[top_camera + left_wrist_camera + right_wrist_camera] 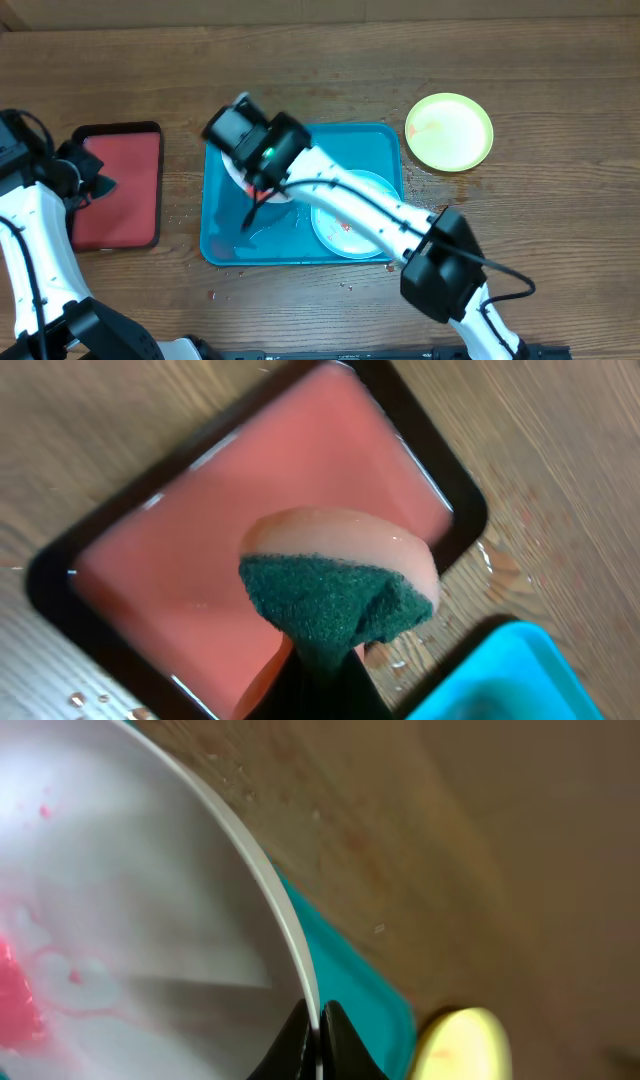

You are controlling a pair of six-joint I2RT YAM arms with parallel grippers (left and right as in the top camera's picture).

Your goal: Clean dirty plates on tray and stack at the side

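Observation:
The turquoise tray (225, 235) lies in the middle of the table. My right gripper (258, 188) is shut on the rim of the white plate (233, 168) at the tray's far left corner. The right wrist view shows the jaws (318, 1025) pinching that rim, with red smears on the plate (120, 920). The mint plate (345, 238), with red smears, lies in the tray under my right arm. The yellow-green plate (450, 130) sits on the table right of the tray, with a faint smear. My left gripper (95, 185) is shut on a sponge (340, 590) over the red tray.
A dark-rimmed red tray (125, 150) lies left of the turquoise tray. Water drops and red specks dot the wood around the trays. My right arm (370, 215) crosses the turquoise tray diagonally.

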